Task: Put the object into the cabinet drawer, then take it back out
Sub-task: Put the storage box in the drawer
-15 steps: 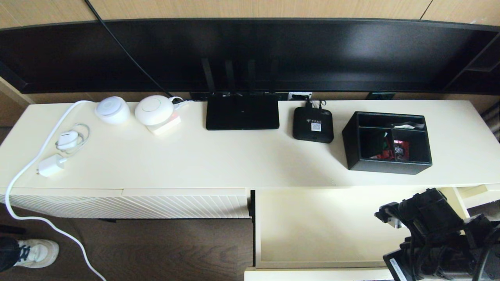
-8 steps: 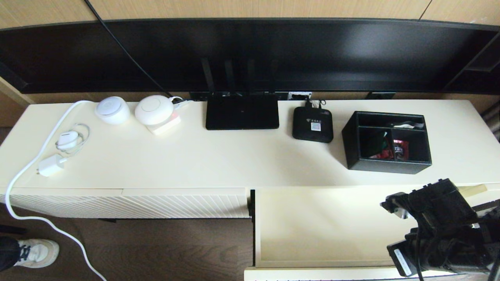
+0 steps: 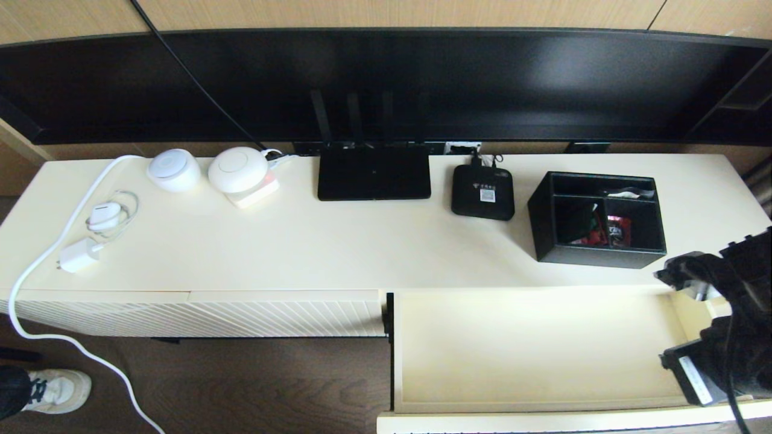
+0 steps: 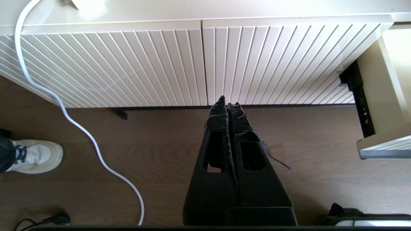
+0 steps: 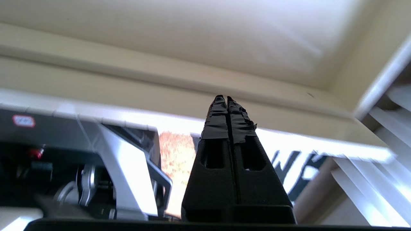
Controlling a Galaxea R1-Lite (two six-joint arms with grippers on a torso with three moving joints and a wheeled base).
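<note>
The black three-compartment organizer box (image 3: pixel 597 220) stands on the cabinet top at the right, with red and white items inside. Directly in front of it the cabinet drawer (image 3: pixel 531 349) is pulled out, and its plain cream interior (image 5: pixel 192 32) holds nothing. My right arm (image 3: pixel 724 313) hangs over the drawer's right end, near the box's front right corner and apart from it. The right gripper (image 5: pixel 226 98) is shut on nothing and points down at the drawer's right end. My left gripper (image 4: pixel 228 102) is parked, shut and empty, over the floor before the closed ribbed front (image 4: pixel 205 64).
A flat black router (image 3: pixel 374 173) and a small black set-top box (image 3: pixel 482 191) lie left of the organizer. Two white round devices (image 3: pixel 238 169), a charger (image 3: pixel 78 256) and a white cable (image 3: pixel 36 265) occupy the left end. A TV (image 3: pixel 386 84) runs behind; a shoe (image 3: pixel 57 390) is on the floor.
My right arm has swung right and toward the cabinet, from over the drawer's front right part to its right end, uncovering the interior. The box and drawer have not moved.
</note>
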